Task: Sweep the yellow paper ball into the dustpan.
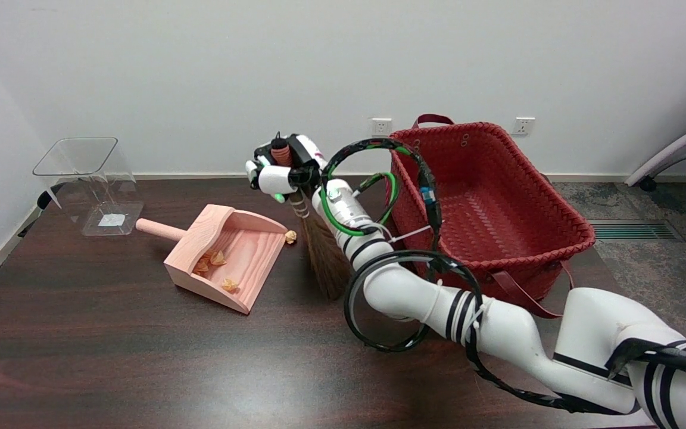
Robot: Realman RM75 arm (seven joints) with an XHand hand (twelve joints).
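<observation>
The room is evenly and brightly lit from overhead, with soft light and no hard shadows. A broad pale sheen of glare lies on the dark wooden table [140, 357] near its front edge. The white wall [200, 71] fades to grey toward the corners. The clear plastic bin [90, 185] catches faint reflections. Everything is sharp, with no motion blur; straight lines bend slightly at the edges.

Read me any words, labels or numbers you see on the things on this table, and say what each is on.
No readable text anywhere.
White sticker in the clear plastic bin: too small and blurred to read.
Dustpan, broom, red basket, right hand: no lettering shows.
</observation>
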